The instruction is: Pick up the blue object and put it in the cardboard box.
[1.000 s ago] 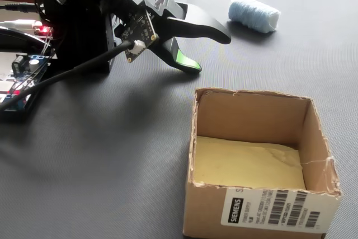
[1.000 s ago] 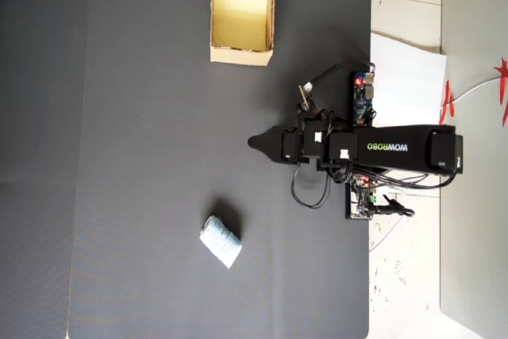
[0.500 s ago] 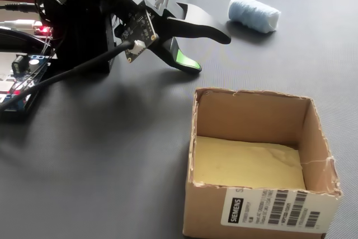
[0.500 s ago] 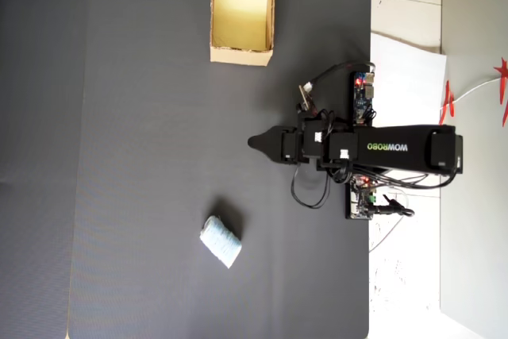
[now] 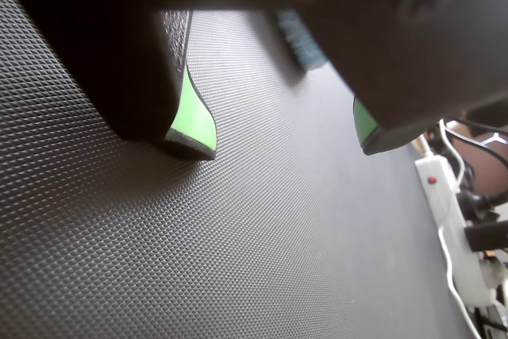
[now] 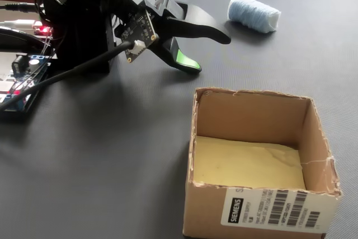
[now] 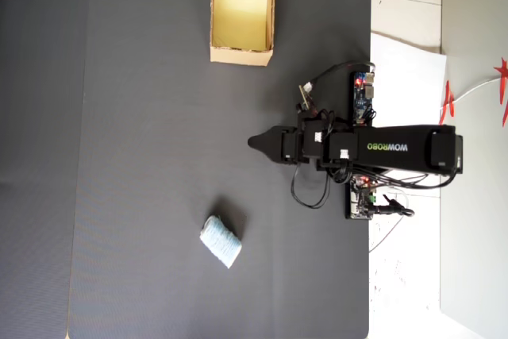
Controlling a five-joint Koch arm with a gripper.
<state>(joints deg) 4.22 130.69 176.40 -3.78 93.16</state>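
Black mat [image 7: 159, 156] covers the table, textured and grippy in the wrist view, likely so small things stay put. Pale blue object [image 6: 253, 14] lies on its side on that mat, alone, past the gripper's tips in the fixed view; overhead [image 7: 220, 241] it sits well apart from the arm, below and left of the gripper in that picture. Nothing touches it.

Gripper [image 6: 211, 52] hangs low over the mat, folded in near the arm's base, jaws parted with a clear gap between the green-lined tips and nothing between them (wrist view shows bare mat in the gap [image 5: 286, 144]). Parted jaws suit an approach, so the reach toward the object reads as not yet begun.

Cardboard box [image 7: 242, 56] stands upright, open side up, yellowish floor bare, on the opposite side of the arm from the object in the overhead view. Both lie within a sweep of the arm, I judge, which would explain the spread. In the fixed view its torn rim [image 6: 251, 94] rises well above the mat, so a carried object would need lifting over the wall.

Circuit boards and cables [image 7: 361, 105] crowd the mat's edge by the base, clear of the working side.
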